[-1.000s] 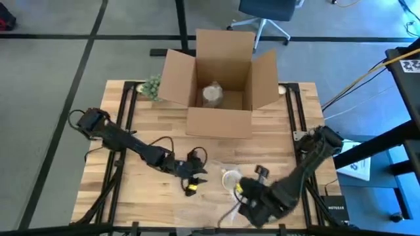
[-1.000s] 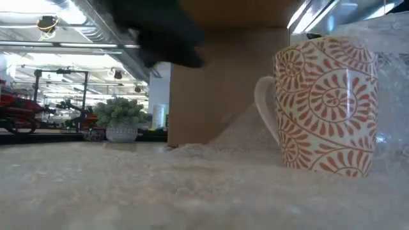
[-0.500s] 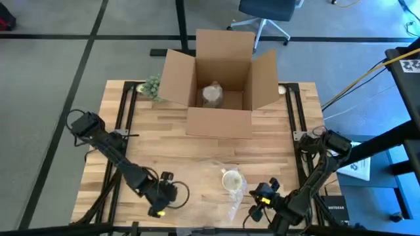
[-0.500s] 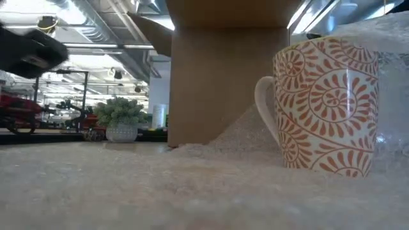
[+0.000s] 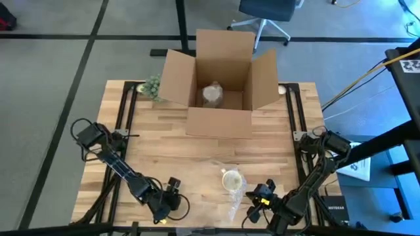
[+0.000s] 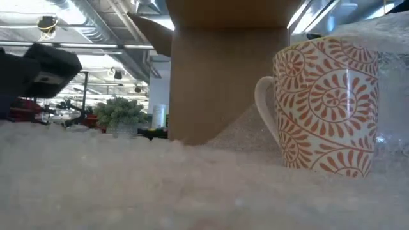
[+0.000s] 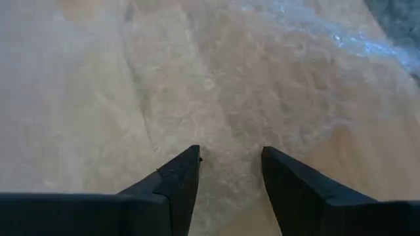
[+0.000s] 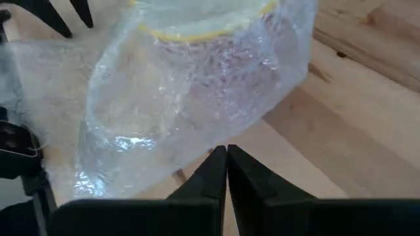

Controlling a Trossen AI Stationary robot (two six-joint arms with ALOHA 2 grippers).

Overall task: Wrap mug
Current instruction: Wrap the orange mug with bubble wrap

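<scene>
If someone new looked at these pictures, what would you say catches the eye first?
First the white mug with the orange swirl pattern, standing upright on a crinkled sheet of clear bubble wrap near the front edge of the table. Behind it, at the far edge, an open cardboard box holds a wrapped bundle. The left tool, open, and the right tool, shut, flank the sheet at the front edge.

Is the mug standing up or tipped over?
Standing up. The mug sits flat on the table with its handle at the side and its round mouth facing up.
</scene>
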